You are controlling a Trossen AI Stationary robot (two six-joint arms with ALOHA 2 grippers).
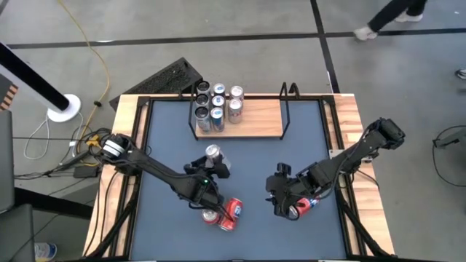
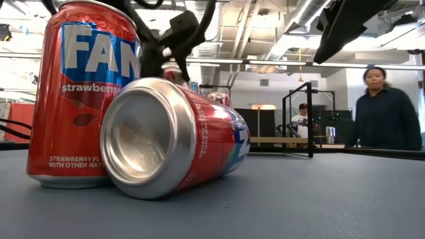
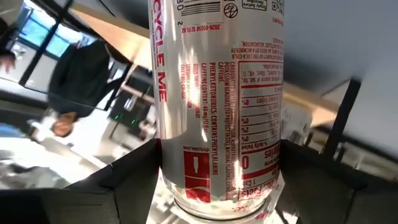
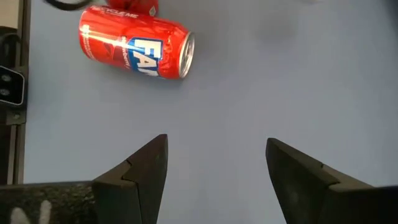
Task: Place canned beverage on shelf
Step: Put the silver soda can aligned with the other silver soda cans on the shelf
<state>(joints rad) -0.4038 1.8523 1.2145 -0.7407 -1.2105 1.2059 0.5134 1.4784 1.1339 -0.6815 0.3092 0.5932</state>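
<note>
A tipped red can lies nearest, an upright one at its 9 o'clock. The left gripper pinches a silver can (held clear of the shelf); the right gripper hangs spread.

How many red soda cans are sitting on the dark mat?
2 clearly: a red can standing upright and a red can lying beside it, at the front. A red patch under the right gripper may be another.

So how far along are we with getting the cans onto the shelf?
Eight cans already stand at the left end of the shelf. The left hand is shut on a silver can above the mat. Left to do: two red cans near the left arm and one under the open right hand.
</note>
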